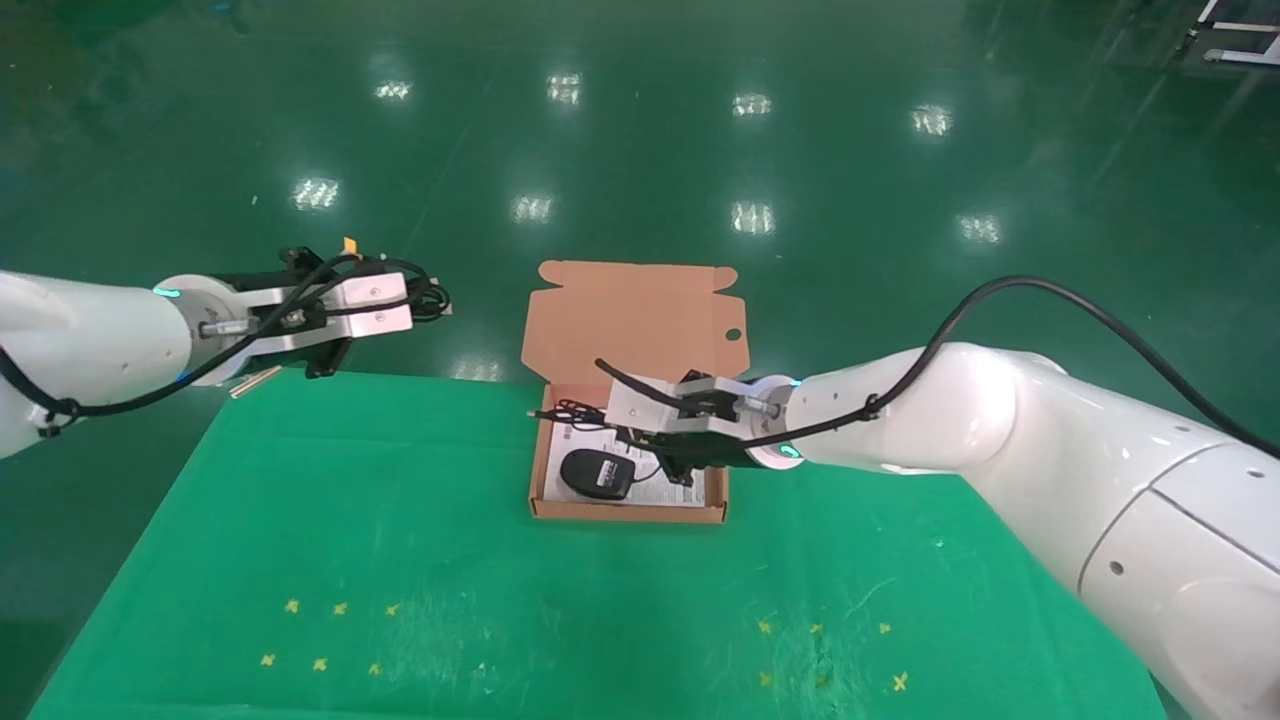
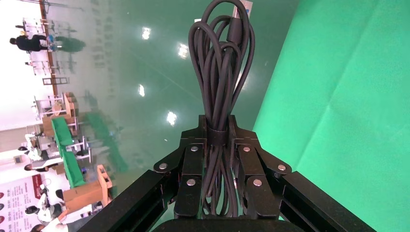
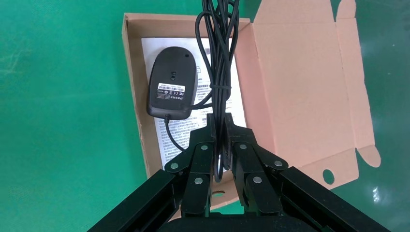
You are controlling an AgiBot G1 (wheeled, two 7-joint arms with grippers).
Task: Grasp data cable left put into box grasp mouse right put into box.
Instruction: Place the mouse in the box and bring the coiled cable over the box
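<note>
The left gripper [image 1: 425, 298] hangs beyond the table's far-left edge, clamped on one data cable [image 2: 221, 72] bundle. One box [image 1: 545, 460] holds one mouse [image 1: 596, 473]; the right gripper [image 1: 655, 445] above pinches the mouse's cord [image 3: 220, 72].

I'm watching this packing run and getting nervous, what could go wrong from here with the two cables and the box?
The right gripper is shut on the mouse cord above the box; lifting away could drag the mouse back out. The left gripper holds the data cable by its bundle beyond the table edge; a slip could drop it to the floor.
</note>
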